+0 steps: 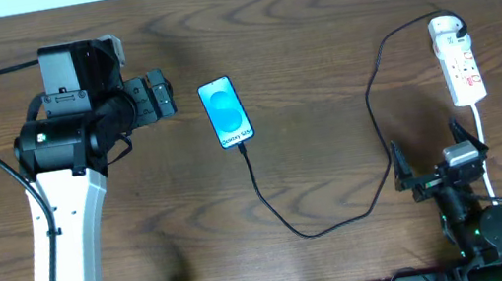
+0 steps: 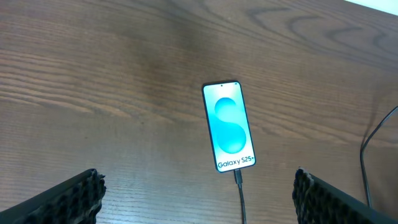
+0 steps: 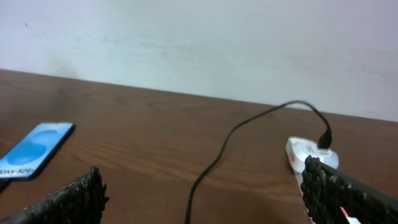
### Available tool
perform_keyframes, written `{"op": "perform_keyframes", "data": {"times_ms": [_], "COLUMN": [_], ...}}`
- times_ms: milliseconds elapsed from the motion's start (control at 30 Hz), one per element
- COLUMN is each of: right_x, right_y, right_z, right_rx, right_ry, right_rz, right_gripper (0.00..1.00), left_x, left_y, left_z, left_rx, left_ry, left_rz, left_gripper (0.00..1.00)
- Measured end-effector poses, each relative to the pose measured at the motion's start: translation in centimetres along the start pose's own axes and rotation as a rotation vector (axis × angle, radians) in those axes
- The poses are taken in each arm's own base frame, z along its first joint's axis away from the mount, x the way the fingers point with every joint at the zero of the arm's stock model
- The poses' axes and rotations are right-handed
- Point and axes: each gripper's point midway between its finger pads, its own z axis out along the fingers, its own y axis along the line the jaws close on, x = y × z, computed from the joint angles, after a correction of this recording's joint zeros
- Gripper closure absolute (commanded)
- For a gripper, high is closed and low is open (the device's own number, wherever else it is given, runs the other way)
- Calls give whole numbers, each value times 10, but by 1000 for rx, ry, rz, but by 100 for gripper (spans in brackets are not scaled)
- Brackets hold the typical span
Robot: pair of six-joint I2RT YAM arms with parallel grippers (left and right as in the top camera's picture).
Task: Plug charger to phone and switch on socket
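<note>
Table (image 1: 312, 12): dark brown wood grain, pale wall behind its far edge.

Phone (image 1: 227, 111) (image 2: 229, 126) (image 3: 34, 149): slim rectangular smartphone, bright blue-cyan screen with a rounded shape and black "Galaxy S25+" text. It lies flat and face up, left of the table's middle and nearer the far edge than the near one.

Charger (image 1: 313, 235) (image 2: 241, 199) (image 3: 214, 162): long thin black cable. Its small plug sits in the phone's near short edge. The cable loops toward the near edge, then climbs to the far right corner, ending in a black plug in a white adapter (image 1: 447, 28) on the socket.

Socket (image 1: 459, 64) (image 3: 305, 152): narrow white power strip with red marks, by the far right corner. Switch position cannot be told. Its white lead (image 1: 484, 145) runs toward the near edge.

Left gripper (image 1: 164, 94) (image 2: 198, 186): jaws spread wide, holding nothing, just left of the phone.

Right gripper (image 1: 431, 155) (image 3: 202, 177): jaws spread wide, holding nothing, near the right near corner, short of the socket.
</note>
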Motion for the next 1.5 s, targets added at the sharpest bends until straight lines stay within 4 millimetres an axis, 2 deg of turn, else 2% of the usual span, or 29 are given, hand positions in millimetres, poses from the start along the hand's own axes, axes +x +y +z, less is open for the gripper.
{"op": "perform_keyframes", "data": {"times_ms": [167,1267,1500], "right_x": [15,15,15], "right_y": [0,0,0], "right_z": [0,0,0], "right_rx": [1,5,5], "right_ry": [50,48,49], "right_rz": [7,6,6], "right_gripper": [1,1,1], "left_x": [0,0,-1], "left_y": [0,0,7], "left_z": [0,0,-2], "left_rx": [0,-1,-38], "left_ry": [0,0,-16], "left_rz": [0,0,1], "left_gripper": [2,2,2]}}
